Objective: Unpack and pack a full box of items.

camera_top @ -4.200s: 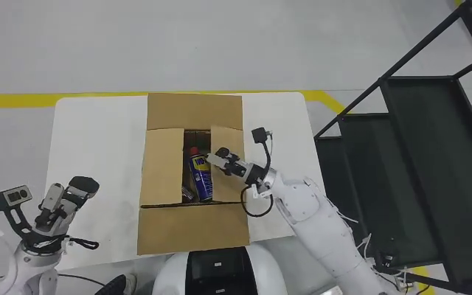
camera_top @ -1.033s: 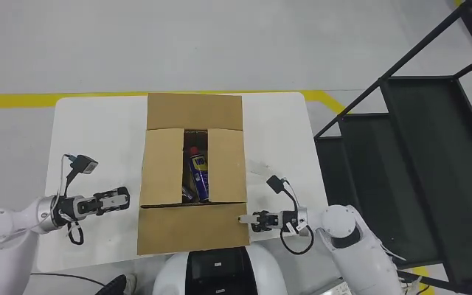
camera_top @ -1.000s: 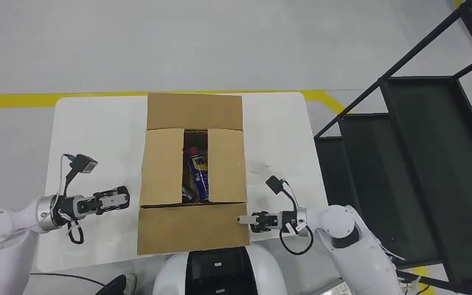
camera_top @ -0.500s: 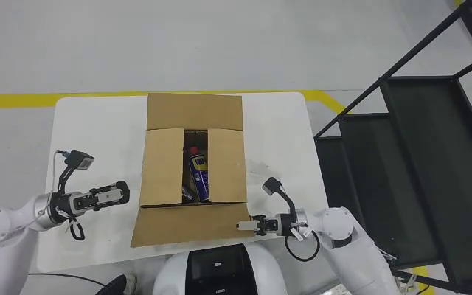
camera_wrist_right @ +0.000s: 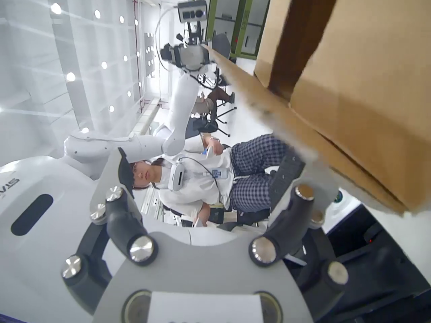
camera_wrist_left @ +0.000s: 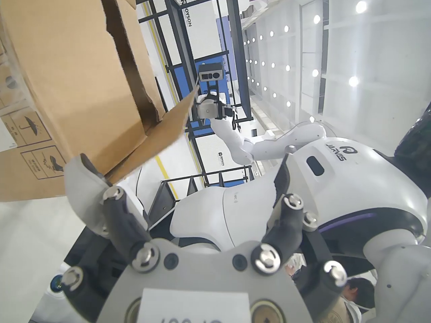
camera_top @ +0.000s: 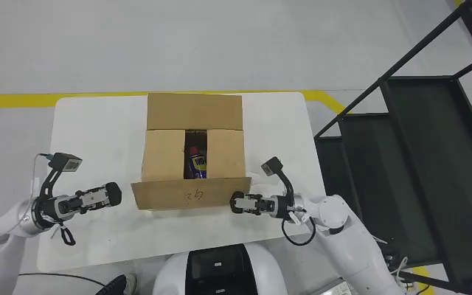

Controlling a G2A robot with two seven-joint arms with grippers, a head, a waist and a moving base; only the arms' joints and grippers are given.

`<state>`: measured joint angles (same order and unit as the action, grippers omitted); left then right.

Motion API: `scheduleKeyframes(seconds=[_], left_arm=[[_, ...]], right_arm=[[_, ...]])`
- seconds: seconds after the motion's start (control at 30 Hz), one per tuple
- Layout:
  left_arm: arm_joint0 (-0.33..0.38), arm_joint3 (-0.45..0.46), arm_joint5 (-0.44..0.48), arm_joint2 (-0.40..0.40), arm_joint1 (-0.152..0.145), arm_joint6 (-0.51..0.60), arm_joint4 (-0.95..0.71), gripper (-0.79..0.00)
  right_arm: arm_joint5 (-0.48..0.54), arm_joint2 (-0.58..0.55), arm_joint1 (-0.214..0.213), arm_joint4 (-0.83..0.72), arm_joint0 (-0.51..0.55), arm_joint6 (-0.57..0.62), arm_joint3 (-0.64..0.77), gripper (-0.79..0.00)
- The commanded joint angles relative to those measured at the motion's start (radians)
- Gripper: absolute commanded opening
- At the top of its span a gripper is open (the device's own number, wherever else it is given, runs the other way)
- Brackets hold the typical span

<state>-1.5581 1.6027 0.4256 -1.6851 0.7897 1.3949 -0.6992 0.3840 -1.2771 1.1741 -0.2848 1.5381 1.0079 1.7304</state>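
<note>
The cardboard box (camera_top: pixel 193 151) stands mid-table with its far flap (camera_top: pixel 195 110) folded out flat and both side flaps lying over the opening. In the gap between them lies a blue spray can (camera_top: pixel 196 165). The near flap (camera_top: pixel 190 194) is tilted up. My right gripper (camera_top: pixel 237 202) is open at that flap's right end. In the right wrist view (camera_wrist_right: pixel 208 163), one of its fingers (camera_wrist_right: pixel 303 173) touches the flap's underside (camera_wrist_right: pixel 266 109). My left gripper (camera_top: pixel 110 193) is open and stands apart from the box's left side; the box wall (camera_wrist_left: pixel 67 68) is in the left wrist view (camera_wrist_left: pixel 181 173).
The white table (camera_top: pixel 96 133) has bare surface on both sides of the box. A black metal stair frame (camera_top: pixel 398 140) stands beyond the table's right edge. A yellow floor line (camera_top: pixel 29 99) runs behind the table.
The near flap has swung up from lying flat outward. My right gripper moved toward the box with it. My left gripper has drawn back to the left.
</note>
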Motion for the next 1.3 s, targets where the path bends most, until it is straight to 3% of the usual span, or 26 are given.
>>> scheduleKeyframes(seconds=[0.0, 0.3, 0.7, 0.77, 1.27], left_arm=[[-0.010, -0.002, 0.001, -0.006, -0.003, -0.001, -0.004, 0.000], [0.022, -0.077, 0.029, 0.013, -0.004, -0.029, -0.029, 0.000], [0.309, -0.280, -0.022, 0.177, 0.007, 0.022, 0.022, 0.000], [0.345, -0.306, -0.045, 0.207, 0.014, 0.044, -0.057, 0.000], [0.344, -0.310, -0.042, 0.205, 0.014, 0.029, -0.046, 0.000]], right_arm=[[0.002, 0.016, 0.003, 0.005, -0.017, -0.026, -0.013, 0.000], [-0.059, 0.089, 0.012, 0.132, -0.086, -0.148, -0.043, 0.000], [-0.088, 0.120, 0.012, 0.178, -0.107, -0.216, -0.039, 0.000], [-0.086, 0.119, 0.012, 0.171, -0.106, -0.224, -0.035, 0.000], [-0.088, 0.121, 0.012, 0.160, -0.105, -0.223, -0.035, 0.000]])
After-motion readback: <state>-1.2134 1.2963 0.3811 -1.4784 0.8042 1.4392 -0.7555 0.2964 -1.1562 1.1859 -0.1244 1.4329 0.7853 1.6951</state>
